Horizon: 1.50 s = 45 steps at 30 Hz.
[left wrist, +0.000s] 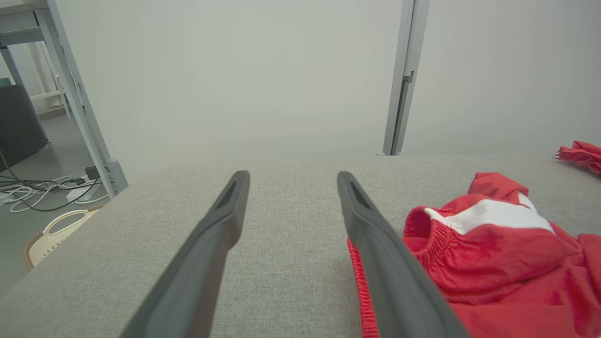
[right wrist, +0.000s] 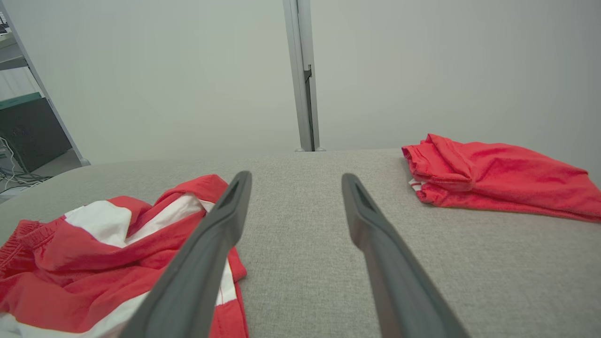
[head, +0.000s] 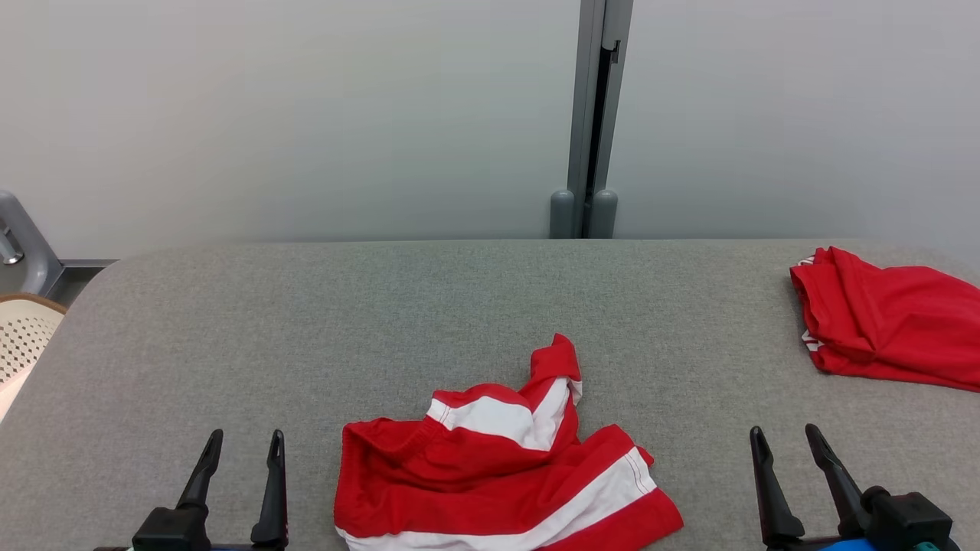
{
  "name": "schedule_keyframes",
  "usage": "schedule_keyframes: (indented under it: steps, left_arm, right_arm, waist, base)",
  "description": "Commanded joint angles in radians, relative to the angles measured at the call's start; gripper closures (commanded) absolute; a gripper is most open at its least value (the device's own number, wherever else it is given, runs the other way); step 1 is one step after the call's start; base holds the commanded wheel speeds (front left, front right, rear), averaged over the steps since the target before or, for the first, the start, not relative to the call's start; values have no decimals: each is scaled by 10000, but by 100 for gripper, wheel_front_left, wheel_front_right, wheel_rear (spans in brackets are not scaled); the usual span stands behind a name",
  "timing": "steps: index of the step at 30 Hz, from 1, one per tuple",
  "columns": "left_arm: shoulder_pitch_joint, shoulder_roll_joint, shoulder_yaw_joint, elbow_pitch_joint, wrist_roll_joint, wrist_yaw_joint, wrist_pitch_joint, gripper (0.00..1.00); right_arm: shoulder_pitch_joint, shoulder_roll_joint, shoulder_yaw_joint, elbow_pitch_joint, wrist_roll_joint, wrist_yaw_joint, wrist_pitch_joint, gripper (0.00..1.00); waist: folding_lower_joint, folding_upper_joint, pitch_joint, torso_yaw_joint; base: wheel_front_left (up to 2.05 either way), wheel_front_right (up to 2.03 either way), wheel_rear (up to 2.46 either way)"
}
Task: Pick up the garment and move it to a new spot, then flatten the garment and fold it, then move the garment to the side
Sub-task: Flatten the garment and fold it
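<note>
Hovering left of the crumpled red-and-white shorts (head: 498,474), the left gripper (head: 246,435) stands spread and empty. The shorts lie on the grey table (head: 306,321); right of them the right gripper (head: 784,431) is spread and empty, and a folded red garment (head: 880,321) rests farther right.

The left gripper (head: 246,438) and the right gripper (head: 784,432) look alike: two long matte black fingers (left wrist: 218,230) each, tapering to narrow rounded tips, with a shallow slot near each tip. Both sets rise from blocky black mounts (head: 907,516), the right one edged below by a blue strip (head: 851,545).
</note>
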Motion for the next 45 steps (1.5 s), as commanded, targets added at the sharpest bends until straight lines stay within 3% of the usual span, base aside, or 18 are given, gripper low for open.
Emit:
schedule_keyframes:
  steps: [1, 12, 19, 32, 45]
  left_arm:
    - [-155, -28, 83, 44, 58, -64, -26, 0]
    - [-190, -198, -60, 579, 44, -303, -26, 0]
    - [-477, -32, -736, 1758, -162, -425, -27, 0]
    - [-1578, 702, -3457, 3758, -1322, -419, -27, 0]
    - [-2912, 1143, -5278, 4862, -2353, -421, -26, 0]
  right_arm:
    - [-45, -83, 16, 48, 45, 1, -46, 0]
    - [-378, -330, 526, 643, 131, 1, -46, 0]
    - [-1131, -700, 1803, 1901, 248, 1, -34, 0]
    - [-2995, -1252, 4250, 4700, 1013, 1, -42, 0]
    - [-4308, -1450, 5836, 5765, 2229, -1, -46, 0]
  waist:
    - [0, 0, 3, 5]
    - [0, 0, 53, -1]
    - [0, 0, 257, 1]
    - [0, 0, 706, 88]
    - [0, 0, 1340, 101]
  base:
    - [0, 0, 0]
    - [0, 0, 0]
    - [0, 0, 0]
    - [0, 0, 0]
    - [0, 0, 0]
